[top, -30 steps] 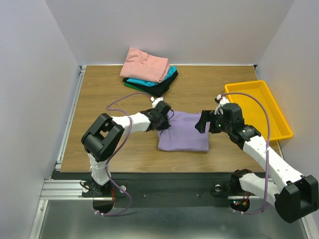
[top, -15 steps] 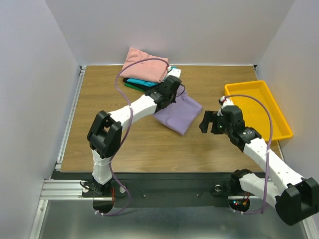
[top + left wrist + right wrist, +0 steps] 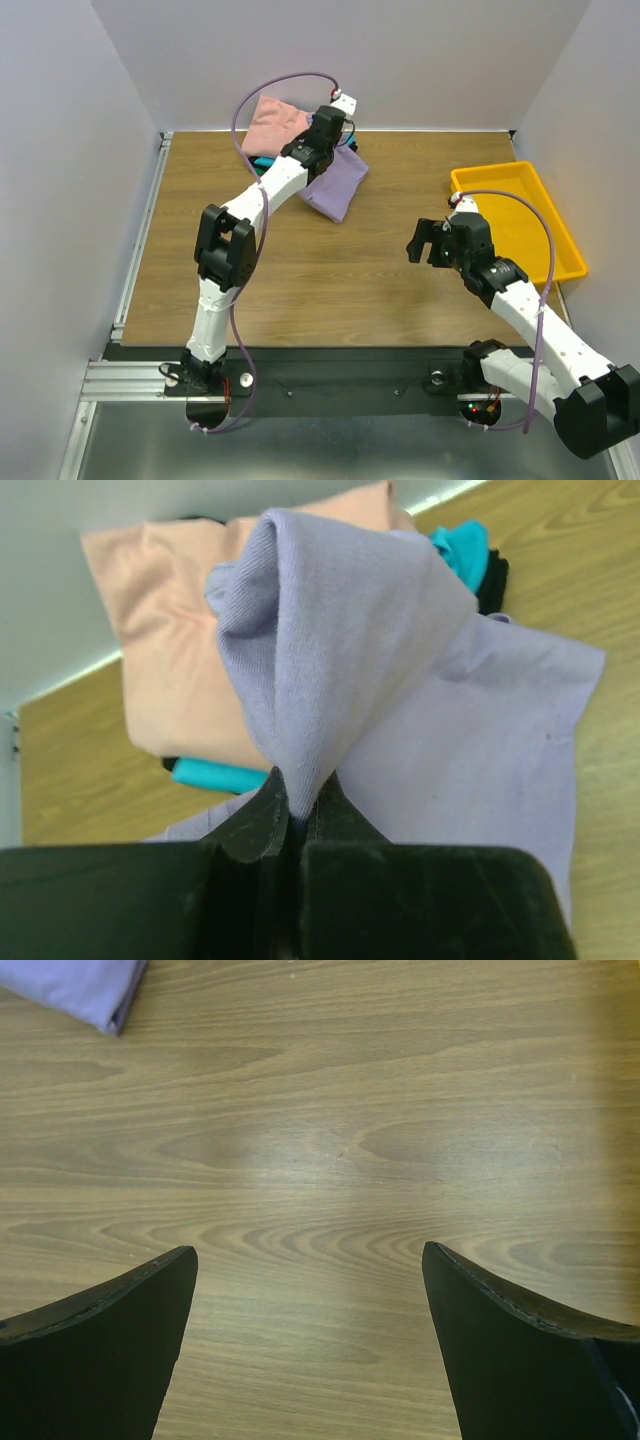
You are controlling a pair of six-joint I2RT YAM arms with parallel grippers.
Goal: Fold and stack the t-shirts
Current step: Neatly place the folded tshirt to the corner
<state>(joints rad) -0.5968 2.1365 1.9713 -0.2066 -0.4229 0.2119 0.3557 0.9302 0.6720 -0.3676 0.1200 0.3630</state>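
Note:
My left gripper (image 3: 318, 143) is shut on the folded light purple t-shirt (image 3: 337, 184) and holds it up over the pile at the back of the table. In the left wrist view a pinch of the purple shirt (image 3: 340, 670) rises from the gripper (image 3: 298, 805), and the rest hangs down to the right. The pile has a salmon-pink shirt (image 3: 272, 122) on top, with teal (image 3: 215, 775) and black (image 3: 495, 580) shirts under it. My right gripper (image 3: 424, 243) is open and empty above bare wood (image 3: 320, 1150), right of centre. A purple shirt corner (image 3: 75, 985) shows at its top left.
A yellow plastic tray (image 3: 520, 205) stands at the right edge of the table, just behind my right arm. White walls close the table at the back and both sides.
My left gripper has carried the purple shirt from the table's middle up and back to the pile. My right gripper has stayed open and drawn slightly back to the right.

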